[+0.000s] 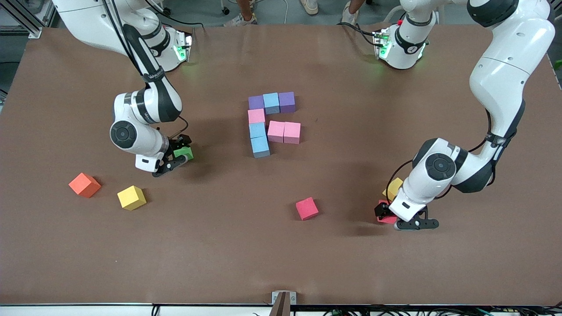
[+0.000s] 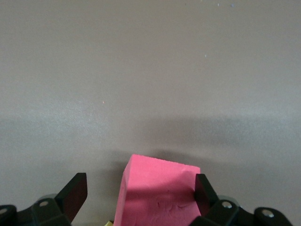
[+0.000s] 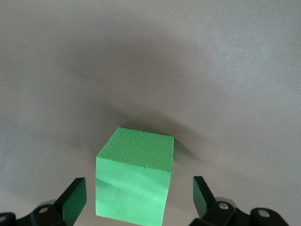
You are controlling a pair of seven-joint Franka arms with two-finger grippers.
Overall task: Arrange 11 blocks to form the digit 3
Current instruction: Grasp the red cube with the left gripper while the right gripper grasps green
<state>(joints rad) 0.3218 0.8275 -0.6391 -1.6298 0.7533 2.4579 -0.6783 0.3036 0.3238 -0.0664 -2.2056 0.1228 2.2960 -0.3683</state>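
Both grippers gape — right gripper (image 3: 136, 200) astride the green block (image 3: 135, 181), left gripper (image 2: 141, 195) off-centre on the red block (image 2: 157, 193) — closing may twist it.

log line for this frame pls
left hand: open around red block | right hand: open around green block | digit 3: eight blocks placed

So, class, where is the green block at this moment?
In the front view the green block sits on the table toward the right arm's end, between the open fingers of the right gripper; the yellow block lies nearer the camera.
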